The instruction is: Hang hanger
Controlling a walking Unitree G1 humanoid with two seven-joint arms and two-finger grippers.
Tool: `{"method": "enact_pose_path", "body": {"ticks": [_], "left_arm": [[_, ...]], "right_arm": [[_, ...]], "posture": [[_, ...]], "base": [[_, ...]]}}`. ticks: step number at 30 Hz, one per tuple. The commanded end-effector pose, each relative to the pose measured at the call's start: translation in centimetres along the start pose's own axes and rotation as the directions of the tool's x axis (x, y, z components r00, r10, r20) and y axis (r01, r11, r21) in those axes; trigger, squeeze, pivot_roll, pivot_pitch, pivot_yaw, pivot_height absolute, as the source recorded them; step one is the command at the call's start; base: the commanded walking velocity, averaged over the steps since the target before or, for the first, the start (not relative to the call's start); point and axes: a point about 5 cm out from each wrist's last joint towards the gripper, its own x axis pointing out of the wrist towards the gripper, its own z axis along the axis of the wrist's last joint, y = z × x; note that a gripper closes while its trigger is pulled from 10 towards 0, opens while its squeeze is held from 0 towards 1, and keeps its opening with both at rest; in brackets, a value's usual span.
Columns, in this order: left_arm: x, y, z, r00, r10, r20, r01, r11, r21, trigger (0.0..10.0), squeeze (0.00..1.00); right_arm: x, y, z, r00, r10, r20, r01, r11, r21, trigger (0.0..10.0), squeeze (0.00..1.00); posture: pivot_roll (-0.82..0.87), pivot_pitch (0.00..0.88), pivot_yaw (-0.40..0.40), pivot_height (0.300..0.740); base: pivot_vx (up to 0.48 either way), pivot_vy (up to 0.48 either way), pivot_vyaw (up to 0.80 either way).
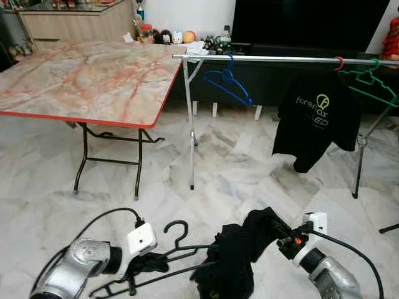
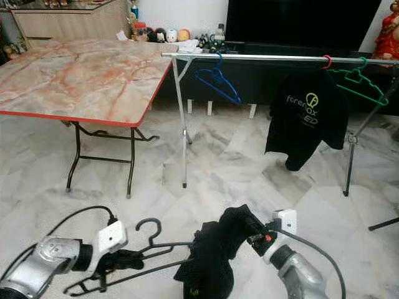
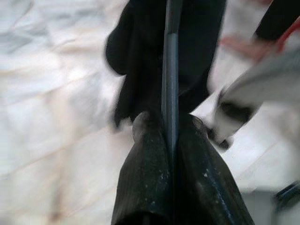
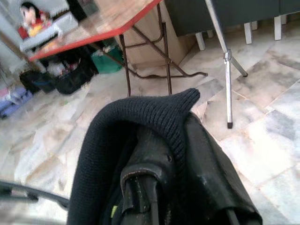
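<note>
A black hanger (image 1: 168,252) is held low over the floor, hook up, with my left gripper (image 1: 148,263) shut on its thin bar (image 3: 170,70). A black garment (image 1: 234,255) droops beside it, its ribbed collar (image 4: 154,110) clamped in my right gripper (image 1: 278,232), which is shut. The silver clothes rail (image 1: 280,59) stands ahead. It carries a blue hanger (image 1: 228,84), a black printed T-shirt (image 1: 318,118) and a green hanger (image 1: 372,84).
A marble-top folding table (image 1: 87,78) with a red edge and black legs stands at the left. The rail's silver legs (image 1: 190,143) reach the pale marble floor (image 1: 237,174). A dark TV cabinet (image 1: 299,25) and small figurines (image 1: 168,36) line the back wall.
</note>
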Motion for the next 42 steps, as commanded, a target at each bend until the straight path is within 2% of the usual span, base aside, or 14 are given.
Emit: {"method": "enact_pose_path", "body": {"ticks": [1, 4, 8, 11, 15, 18, 21, 23, 26, 29, 35, 37, 38, 42], "left_arm": [[-0.5, 0.5, -1.5, 0.992, 0.052, -0.117, -0.048, 0.998, 0.032, 0.0, 0.0], [-0.2, 0.7, -1.2, 0.99, 0.081, -0.119, -0.074, 0.996, 0.058, 0.0, 0.0], [-0.4, -0.2, -0.9, 0.992, -0.011, -0.126, 0.02, 0.998, 0.064, 0.0, 0.0], [-0.5, -0.7, -0.5, 0.987, -0.092, -0.133, 0.105, 0.99, 0.095, 0.0, 0.0], [-0.1, 0.3, 3.0, 0.99, -0.029, 0.135, 0.029, 1.0, 0.002, 0.0, 0.0], [-0.1, 1.0, 4.6, 0.973, 0.007, 0.23, -0.003, 1.0, -0.018, 0.0, 0.0], [-0.4, 0.6, 4.8, 0.972, -0.049, 0.229, 0.051, 0.999, -0.003, 0.0, 0.0], [-0.6, -0.3, 3.9, 0.984, -0.132, 0.122, 0.128, 0.991, 0.044, 0.0, 0.0], [-1.2, -1.3, 0.1, 0.95, -0.199, -0.241, 0.24, 0.959, 0.153, 0.0, 0.0], [-1.6, -1.1, -1.5, 0.918, -0.157, -0.364, 0.237, 0.953, 0.188, 0.0, 0.0], [-0.8, -0.9, -0.3, 0.96, -0.118, -0.252, 0.164, 0.972, 0.169, 0.0, 0.0], [-0.4, -0.8, 1.9, 0.993, -0.116, -0.028, 0.118, 0.99, 0.074, 0.0, 0.0], [-0.4, -0.8, 1.9, 0.993, -0.116, -0.028, 0.118, 0.99, 0.074, 0.0, 0.0], [-0.8, 0.2, 3.4, 0.983, -0.04, 0.177, 0.048, 0.998, -0.045, 0.0, 0.0]], "right_arm": [[-0.1, -0.7, 1.7, 1.0, -0.016, 0.026, 0.018, 0.997, -0.078, 0.0, 0.0], [0.0, -0.6, 1.1, 1.0, -0.011, -0.025, 0.008, 0.992, -0.13, 0.0, 0.0], [0.1, -0.2, 0.3, 0.995, 0.018, -0.094, -0.034, 0.984, -0.174, 0.0, 0.0], [0.1, 1.0, -1.3, 0.973, 0.114, -0.202, -0.155, 0.968, -0.197, 0.0, 0.0], [0.0, 2.7, -3.4, 0.905, 0.245, -0.346, -0.323, 0.927, -0.188, 0.0, 0.0], [0.0, 2.8, -4.5, 0.875, 0.223, -0.431, -0.348, 0.907, -0.238, 0.0, 0.0], [0.0, 2.8, -4.6, 0.87, 0.216, -0.444, -0.352, 0.901, -0.254, 0.0, 0.0], [0.0, 2.6, -4.4, 0.876, 0.202, -0.439, -0.341, 0.902, -0.265, 0.0, 0.0], [0.4, 2.3, -3.4, 0.904, 0.194, -0.381, -0.306, 0.916, -0.26, 0.0, 0.0], [0.9, 2.2, -2.3, 0.925, 0.198, -0.324, -0.285, 0.926, -0.248, 0.0, 0.0], [1.0, 2.1, -2.1, 0.923, 0.202, -0.328, -0.294, 0.919, -0.261, 0.0, 0.0], [0.7, 2.3, -2.9, 0.902, 0.212, -0.375, -0.321, 0.911, -0.259, 0.0, 0.0], [0.7, 2.3, -2.9, 0.902, 0.212, -0.375, -0.321, 0.911, -0.259, 0.0, 0.0], [0.3, 2.8, -4.0, 0.878, 0.236, -0.417, -0.356, 0.904, -0.238, 0.0, 0.0]], "posture": [[0.03, 0.026, 0.024, 0.74], [0.03, 0.022, 0.022, 0.74], [0.03, 0.021, 0.024, 0.74], [0.04, 0.019, 0.023, 0.74], [0.03, 0.015, 0.023, 0.74], [0.03, 0.013, 0.02, 0.74], [0.03, 0.013, 0.02, 0.74], [0.03, 0.009, 0.02, 0.74], [0.03, 0.01, 0.024, 0.74], [0.03, 0.012, 0.025, 0.74], [0.03, 0.017, 0.023, 0.74], [0.03, 0.027, 0.021, 0.74], [0.03, 0.027, 0.021, 0.74], [0.04, 0.032, 0.02, 0.74]], "base": [[0.0, 0.0, 0.0], [0.0, 0.0, 0.0], [0.0, 0.0, 0.0], [0.0, 0.0, 0.0], [0.0, 0.0, 0.0], [0.0, 0.0, 0.0], [0.0, 0.0, 0.0], [0.0, 0.0, 0.0], [0.0, 0.0, 0.0], [0.0, 0.0, 0.0], [0.0, 0.0, 0.0], [0.0, 0.0, 0.0], [0.0, 0.0, 0.0], [0.0, 0.0, 0.0]]}}
